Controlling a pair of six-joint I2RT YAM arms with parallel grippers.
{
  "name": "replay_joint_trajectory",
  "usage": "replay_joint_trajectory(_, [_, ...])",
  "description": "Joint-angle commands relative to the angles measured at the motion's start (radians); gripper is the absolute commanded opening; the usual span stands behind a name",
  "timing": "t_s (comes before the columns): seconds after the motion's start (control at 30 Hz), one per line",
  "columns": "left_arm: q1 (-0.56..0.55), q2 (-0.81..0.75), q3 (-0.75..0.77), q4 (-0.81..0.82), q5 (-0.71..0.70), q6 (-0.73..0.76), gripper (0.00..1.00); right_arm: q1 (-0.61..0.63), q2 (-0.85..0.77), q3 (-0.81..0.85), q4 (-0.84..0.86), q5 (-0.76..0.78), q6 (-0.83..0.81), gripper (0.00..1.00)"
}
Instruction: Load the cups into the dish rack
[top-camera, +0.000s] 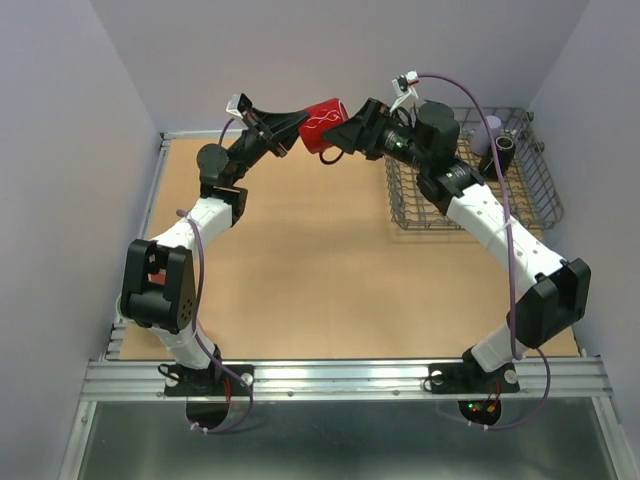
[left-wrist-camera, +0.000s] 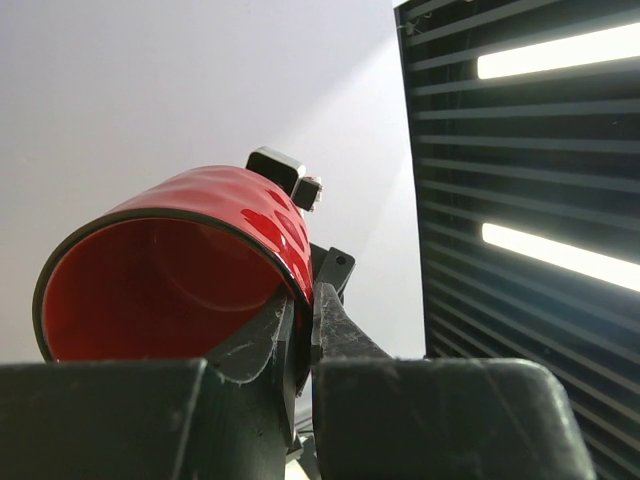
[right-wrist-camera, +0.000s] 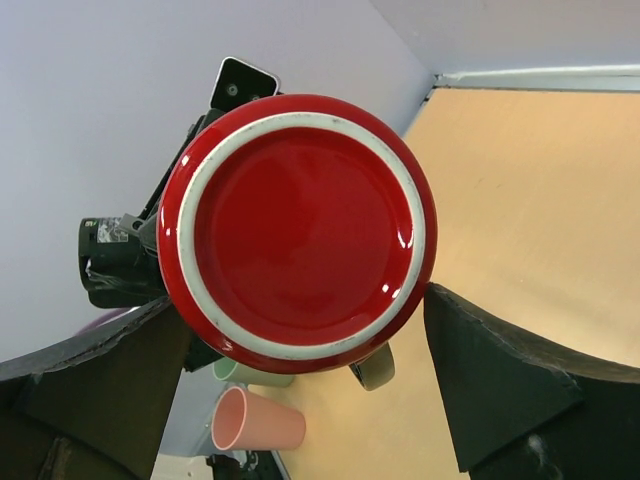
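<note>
Red cup (top-camera: 322, 123) pinched at rim by left end effector (left-wrist-camera: 301, 328).

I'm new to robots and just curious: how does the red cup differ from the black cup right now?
The red cup hangs in the air, its rim pinched by the left pincer; the black cup sits in the dish rack. The red cup lies sideways, mouth toward that pincer; the black cup stands mouth down. Both are round drinking cups.
</note>
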Motion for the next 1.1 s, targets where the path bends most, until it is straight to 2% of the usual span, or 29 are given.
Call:
replay_joint_trajectory(0.0, [-0.006,-0.035,0.065,0.197,-0.03,-0.074,0.0,0.006,0.016,0.08,0.02,-0.005,-0.014,1.0])
replay_joint_trajectory(0.2, [-0.006,-0.033,0.045,0.234,-0.036,-0.094,0.0,0.006,0.028,0.12,0.059,-0.017,0.03,1.0])
replay_joint_trajectory(0.4, [-0.006,-0.026,0.052,0.251,-0.039,-0.107,0.0,0.004,0.016,0.074,0.266,-0.056,0.145,1.0])
replay_joint_trajectory(0.6, [-0.009,-0.019,0.072,0.252,-0.034,-0.113,0.0,0.004,0.039,0.054,0.351,-0.073,0.223,1.0])
replay_joint_trajectory(1.07, [-0.038,-0.021,0.054,0.267,-0.054,-0.131,0.0,0.006,0.16,0.19,0.397,-0.089,0.276,1.0])
